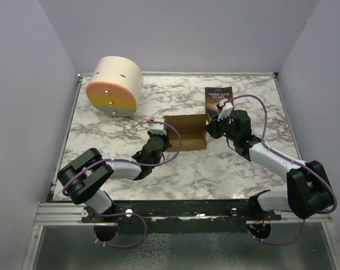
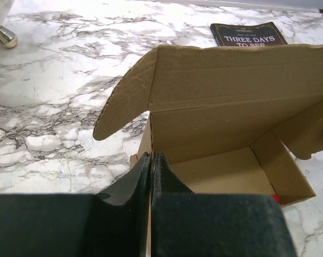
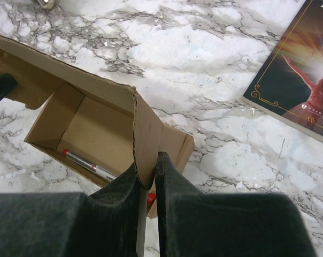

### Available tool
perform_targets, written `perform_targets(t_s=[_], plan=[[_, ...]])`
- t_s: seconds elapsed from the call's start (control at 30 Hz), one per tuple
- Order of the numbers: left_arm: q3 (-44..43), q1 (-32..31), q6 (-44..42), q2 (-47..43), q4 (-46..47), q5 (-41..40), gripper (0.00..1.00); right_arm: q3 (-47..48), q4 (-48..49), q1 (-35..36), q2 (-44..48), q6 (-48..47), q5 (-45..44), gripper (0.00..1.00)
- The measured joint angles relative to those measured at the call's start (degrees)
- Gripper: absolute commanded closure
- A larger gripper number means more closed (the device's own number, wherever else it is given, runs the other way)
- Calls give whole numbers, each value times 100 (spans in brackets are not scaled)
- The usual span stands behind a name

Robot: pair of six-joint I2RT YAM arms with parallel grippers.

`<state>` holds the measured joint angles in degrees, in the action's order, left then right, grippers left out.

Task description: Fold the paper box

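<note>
A brown cardboard paper box (image 1: 186, 132) sits open on a marble table (image 1: 215, 169), a red and silver pen (image 3: 89, 164) lying inside. The left gripper (image 2: 151, 163) pinches its left flap, the right gripper (image 3: 148, 168) its right flap

brown paper box (image 1: 184, 133), wht/gry marble table (image 1: 102, 140), dk book (image 1: 218, 95)

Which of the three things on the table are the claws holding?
The paper box in the middle: left gripper and right gripper each pinch a side. The book and cream cylinder sit untouched.
</note>
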<state>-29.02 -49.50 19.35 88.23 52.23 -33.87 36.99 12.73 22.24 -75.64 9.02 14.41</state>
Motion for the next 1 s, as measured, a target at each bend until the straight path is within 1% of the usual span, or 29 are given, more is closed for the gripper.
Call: perform_targets(t_s=[0.67, 1.0], plan=[[184, -127, 55, -177, -85, 9, 100, -55, -452, 33, 223, -31, 109, 91], [184, -164, 133, -232, -249, 7, 100, -55, -501, 31, 227, -11, 201, 91]])
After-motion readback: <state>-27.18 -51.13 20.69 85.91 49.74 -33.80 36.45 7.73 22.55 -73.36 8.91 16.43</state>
